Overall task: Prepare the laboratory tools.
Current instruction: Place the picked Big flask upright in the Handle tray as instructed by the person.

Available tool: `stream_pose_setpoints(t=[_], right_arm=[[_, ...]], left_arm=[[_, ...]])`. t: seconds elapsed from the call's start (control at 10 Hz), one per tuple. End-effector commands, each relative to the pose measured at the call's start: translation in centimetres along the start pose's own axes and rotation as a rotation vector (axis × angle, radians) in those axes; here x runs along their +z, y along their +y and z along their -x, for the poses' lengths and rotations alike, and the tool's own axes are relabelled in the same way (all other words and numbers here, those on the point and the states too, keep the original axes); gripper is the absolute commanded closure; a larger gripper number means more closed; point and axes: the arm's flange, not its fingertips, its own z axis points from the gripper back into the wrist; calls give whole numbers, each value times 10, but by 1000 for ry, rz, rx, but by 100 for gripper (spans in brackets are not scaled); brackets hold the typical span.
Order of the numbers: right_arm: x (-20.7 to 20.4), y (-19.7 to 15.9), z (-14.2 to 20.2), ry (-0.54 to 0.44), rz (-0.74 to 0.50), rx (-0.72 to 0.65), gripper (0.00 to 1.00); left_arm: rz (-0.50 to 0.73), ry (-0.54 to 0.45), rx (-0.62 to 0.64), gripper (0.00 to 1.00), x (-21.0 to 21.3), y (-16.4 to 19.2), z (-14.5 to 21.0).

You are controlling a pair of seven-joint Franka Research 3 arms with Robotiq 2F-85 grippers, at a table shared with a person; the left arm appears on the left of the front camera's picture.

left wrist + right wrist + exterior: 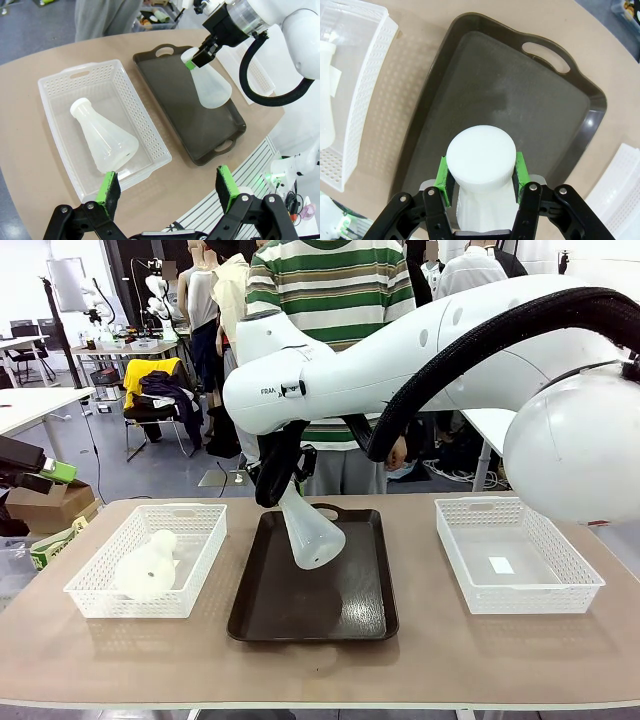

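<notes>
Placement step: my right hand (480,175) is clamping a tilted flask (312,535) by the neck over the tray (350,612), my left hand (167,187) is gaping empty, and lowering it upright is probably coming next.

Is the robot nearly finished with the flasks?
Not yet. No flask stands on the dark tray. The right pincer grips one conical flask by its neck, tilted over it. Left to do: the other flask, lying in the white basket near the open left pincer.
</notes>
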Motion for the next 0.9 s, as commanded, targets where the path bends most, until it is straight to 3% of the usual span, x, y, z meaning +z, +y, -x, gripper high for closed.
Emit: stream_pose_setpoints(t=[0.0,0.8], right_arm=[[0,1,0,-9,-3,2,100],[0,1,0,-9,-3,2,100]], left_arm=[[18,-5,-16,0,1,4,0],[18,-5,-16,0,1,4,0]])
